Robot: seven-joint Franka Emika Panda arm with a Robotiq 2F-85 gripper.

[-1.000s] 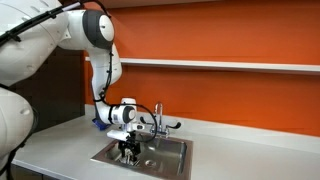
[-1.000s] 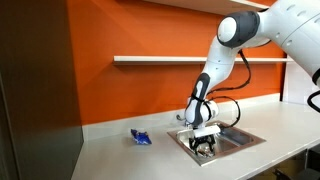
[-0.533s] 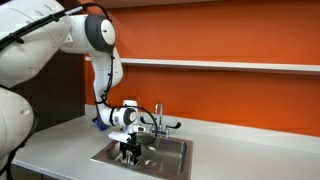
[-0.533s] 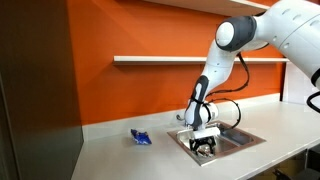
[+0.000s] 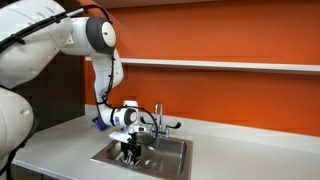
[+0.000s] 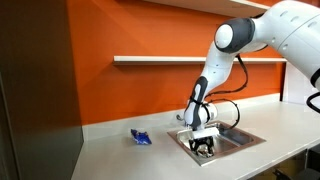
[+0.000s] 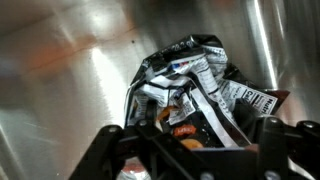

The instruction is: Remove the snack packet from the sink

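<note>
The snack packet (image 7: 195, 75), crumpled dark foil with silvery patches and white print, lies on the steel floor of the sink (image 7: 60, 70). In the wrist view my gripper (image 7: 190, 135) is open, with one finger on each side of the packet, which fills the gap between them. In both exterior views the gripper (image 5: 128, 152) (image 6: 205, 148) reaches down into the sink basin (image 5: 172, 160) (image 6: 245, 138) and hides only part of the packet.
A chrome faucet (image 5: 158, 118) stands at the back of the sink. A small bright blue object (image 6: 141, 137) lies on the grey counter beside the sink. An orange wall with a shelf (image 6: 160, 60) runs behind.
</note>
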